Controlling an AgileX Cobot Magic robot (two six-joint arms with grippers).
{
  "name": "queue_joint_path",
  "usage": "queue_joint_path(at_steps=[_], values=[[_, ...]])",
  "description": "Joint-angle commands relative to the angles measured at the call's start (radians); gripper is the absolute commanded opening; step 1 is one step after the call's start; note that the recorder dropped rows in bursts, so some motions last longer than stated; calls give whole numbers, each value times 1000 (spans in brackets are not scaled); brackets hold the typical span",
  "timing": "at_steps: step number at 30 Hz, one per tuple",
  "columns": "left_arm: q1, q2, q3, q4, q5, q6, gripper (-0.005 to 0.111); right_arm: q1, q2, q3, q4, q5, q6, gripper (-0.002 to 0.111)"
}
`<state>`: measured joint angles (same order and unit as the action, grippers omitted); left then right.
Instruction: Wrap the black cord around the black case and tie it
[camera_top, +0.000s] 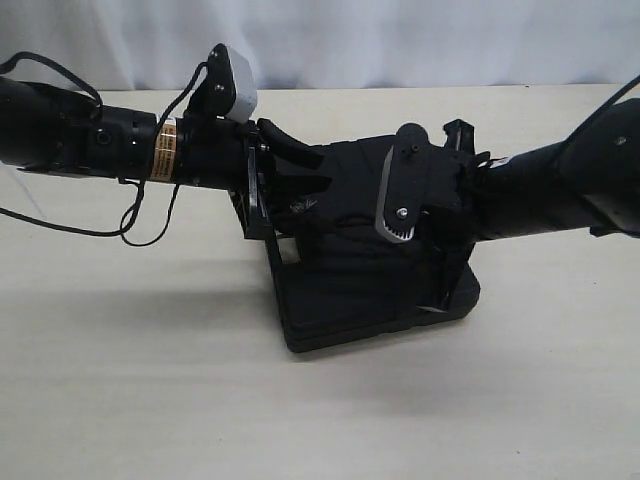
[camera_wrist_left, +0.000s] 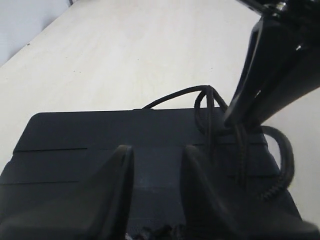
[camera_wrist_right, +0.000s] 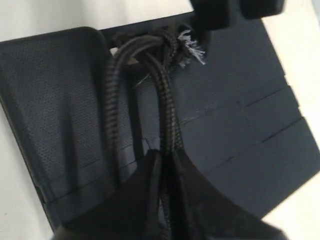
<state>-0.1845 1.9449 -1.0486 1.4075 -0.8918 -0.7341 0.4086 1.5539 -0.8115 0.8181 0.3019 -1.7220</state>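
The black case (camera_top: 370, 310) lies flat mid-table with both arms meeting over it. In the right wrist view the black cord (camera_wrist_right: 167, 100) runs in two strands over the case (camera_wrist_right: 240, 125) to a knot with a frayed end (camera_wrist_right: 192, 50) at the case's edge. My right gripper (camera_wrist_right: 167, 152) is shut on a strand of it. In the left wrist view my left gripper (camera_wrist_left: 157, 152) hovers over the case (camera_wrist_left: 75, 135), fingers apart, with bare case showing between the fingertips and some frayed fibres deep at their base. The cord (camera_wrist_left: 207, 100) loops up to the right gripper's fingers (camera_wrist_left: 245, 100).
The beige table (camera_top: 150, 380) stretches around the case on all sides, with a white backdrop (camera_top: 400, 40) behind. A thin smooth cable (camera_top: 140, 225) hangs from the left arm down to the table.
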Motion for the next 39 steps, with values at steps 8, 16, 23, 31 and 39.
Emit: queue_joint_path(at_steps=[8,16,23,31,39], values=[[-1,1,-1,-33,109,1,32,1,32,-14,-10,45,-37,4],[-1,-3,-1,165,153,-81,32,1,38,-14,-158,108,-36,4],[-3,-41,1,337,201,-213,32,1,38,-14,-184,108,-36,4],[-152,-40,48,337,496,9,32,1,73,-14,-223,101,-36,4],[-222,-40,46,337,694,245,32,1,93,-14,-228,98,-36,4]])
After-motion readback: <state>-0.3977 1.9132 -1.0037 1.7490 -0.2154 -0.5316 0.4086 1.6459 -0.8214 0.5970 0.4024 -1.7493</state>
